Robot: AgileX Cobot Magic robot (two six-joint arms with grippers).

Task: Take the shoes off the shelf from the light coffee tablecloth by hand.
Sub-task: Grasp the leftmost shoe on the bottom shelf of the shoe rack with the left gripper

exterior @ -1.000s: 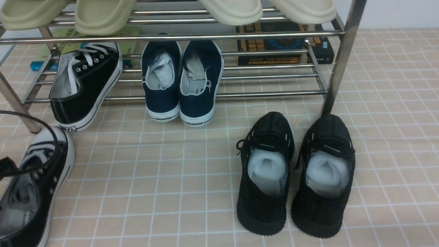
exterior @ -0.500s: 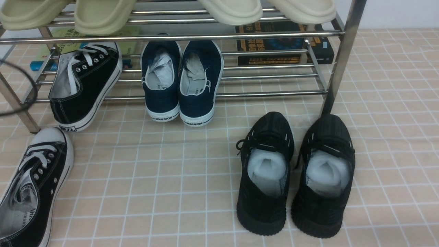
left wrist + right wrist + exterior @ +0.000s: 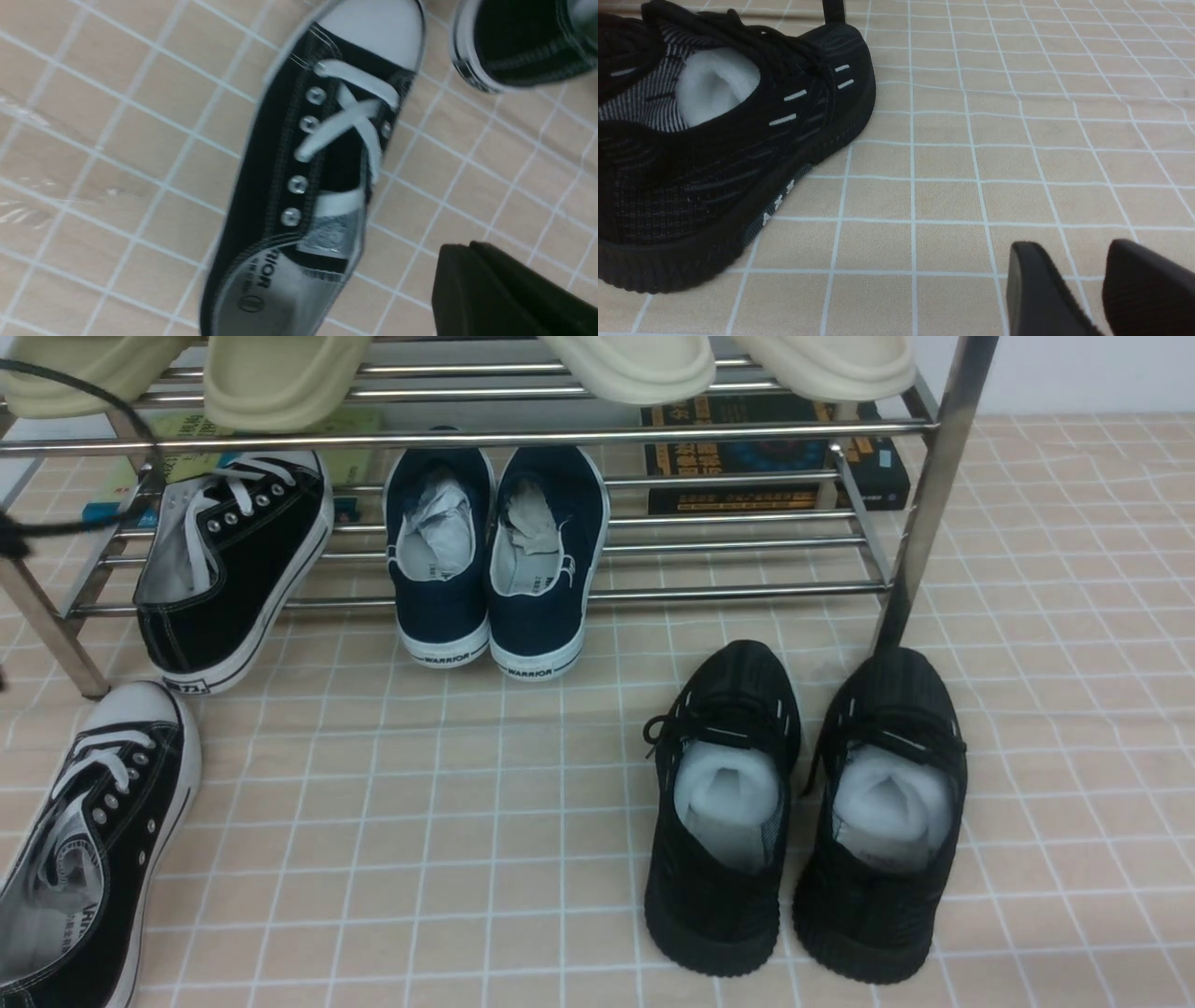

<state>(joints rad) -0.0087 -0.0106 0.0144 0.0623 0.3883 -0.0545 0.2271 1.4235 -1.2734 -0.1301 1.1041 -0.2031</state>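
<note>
1. The near shoe (image 3: 93, 840) of the black laced pair lay on the tablecloth (image 3: 420, 821) at the left edge of the front view. Its white toe pointed toward the shelf (image 3: 728, 590), close to the left front leg.
2. The far shoe (image 3: 233, 560) rested on the lower tier at the left end, tilted to one side, with its heel hanging out over the front tube.
3. The left pincer (image 3: 472, 266) showed only as one dark mass beside the heel half of the near shoe and did not touch it. Its jaws were shut.
4. The heel of the far shoe was near the toe of the near shoe, farther from this pincer.
5. The right pincer (image 3: 1073, 252) was over bare tablecloth with its jaws a little apart and nothing between them. It was near the black knit shoes (image 3: 803, 812) and well apart from the laced pair.
6. The blue shoes (image 3: 495, 560) sat on the lower tier beside the far shoe, and pale slippers (image 3: 280, 378) sat on the upper tier. Books (image 3: 766, 457) lay behind the tubes, and a black cable (image 3: 103, 397) crossed the front view's upper left corner.
</note>
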